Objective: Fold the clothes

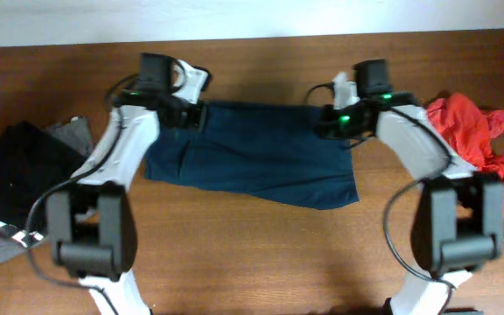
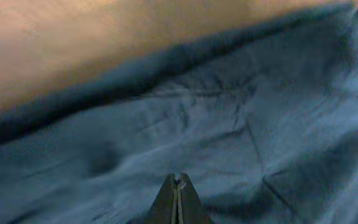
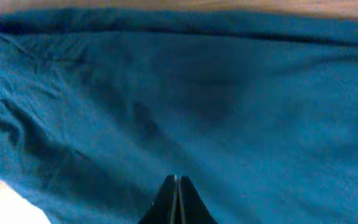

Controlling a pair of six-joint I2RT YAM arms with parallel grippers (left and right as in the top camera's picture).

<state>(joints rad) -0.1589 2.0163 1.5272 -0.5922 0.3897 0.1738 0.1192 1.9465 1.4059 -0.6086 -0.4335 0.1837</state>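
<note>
A dark blue garment point(image 1: 252, 153) lies spread across the middle of the wooden table point(image 1: 252, 254). My left gripper point(image 1: 195, 115) is at its far left corner and my right gripper point(image 1: 326, 121) is at its far right corner. In the left wrist view the jaws point(image 2: 177, 180) are pressed together with blue cloth point(image 2: 229, 124) all around the tips. In the right wrist view the jaws point(image 3: 176, 180) are also shut, over blue cloth point(image 3: 197, 93). Both are empty, above the garment.
A red garment point(image 1: 475, 131) lies bunched at the right edge. A black garment point(image 1: 16, 166) and a grey one point(image 1: 73, 133) lie piled at the left. Bare wood shows in front of the blue garment.
</note>
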